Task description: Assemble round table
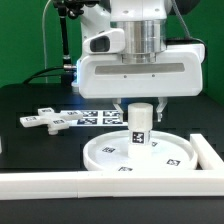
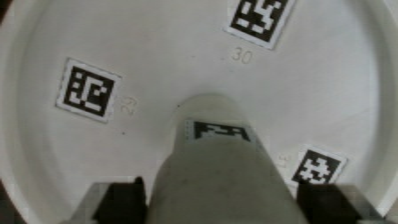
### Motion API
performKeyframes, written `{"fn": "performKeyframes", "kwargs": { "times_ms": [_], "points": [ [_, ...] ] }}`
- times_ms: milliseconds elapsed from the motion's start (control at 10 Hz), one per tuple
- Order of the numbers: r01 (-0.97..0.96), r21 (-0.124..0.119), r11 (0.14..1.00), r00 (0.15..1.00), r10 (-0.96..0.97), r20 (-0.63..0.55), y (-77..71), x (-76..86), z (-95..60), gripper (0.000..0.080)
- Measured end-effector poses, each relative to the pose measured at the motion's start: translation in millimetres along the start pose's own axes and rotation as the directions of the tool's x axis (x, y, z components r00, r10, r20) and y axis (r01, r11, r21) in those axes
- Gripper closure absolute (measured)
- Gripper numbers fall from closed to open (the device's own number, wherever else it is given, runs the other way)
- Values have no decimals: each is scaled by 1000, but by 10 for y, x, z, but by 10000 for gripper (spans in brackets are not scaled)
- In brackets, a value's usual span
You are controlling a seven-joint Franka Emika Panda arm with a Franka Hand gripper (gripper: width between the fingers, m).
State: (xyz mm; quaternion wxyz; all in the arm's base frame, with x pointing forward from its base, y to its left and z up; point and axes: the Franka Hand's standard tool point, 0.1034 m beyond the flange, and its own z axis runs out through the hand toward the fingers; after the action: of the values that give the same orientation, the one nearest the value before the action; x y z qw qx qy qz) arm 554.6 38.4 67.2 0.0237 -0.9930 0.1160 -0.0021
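My pincer [image 1: 141, 106] hung straight above the large rimmed round white plastic disc [image 1: 100, 152], its jaws standing to either side of the top of the short white cylinder post [image 1: 140, 125]. They were closed on the post. In the wrist view one dark finger pad [image 2: 119, 202] sat against one side of the post [image 2: 222, 150], and the other pad against the opposite side, so I was clamping it. The post stood upright directly beneath me, over the middle of the disc. Its lower end was down at the disc's floor, though I could not tell whether it was seated there. The flat white cross-shaped piece [image 1: 45, 121] lay on the black table [image 1: 30, 145], well off to the exterior view's left of me. The marker board [image 1: 95, 117] lay behind the disc, and a long white border bar [image 1: 60, 185] ran along the near edge.
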Motion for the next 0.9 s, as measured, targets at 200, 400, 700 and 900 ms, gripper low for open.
{"fn": "performKeyframes", "kwargs": {
  "times_ms": [200, 400, 700, 900],
  "points": [
    [-136, 9, 991, 991, 136, 2, -3, 2, -1, 390],
    [-375, 43, 926, 927, 375, 8, -19, 28, -15, 390],
    [-581, 40, 813, 814, 581, 20, -35, 14, -7, 390],
    [-575, 40, 817, 818, 574, 20, -40, 10, -2, 390]
  ]
}}
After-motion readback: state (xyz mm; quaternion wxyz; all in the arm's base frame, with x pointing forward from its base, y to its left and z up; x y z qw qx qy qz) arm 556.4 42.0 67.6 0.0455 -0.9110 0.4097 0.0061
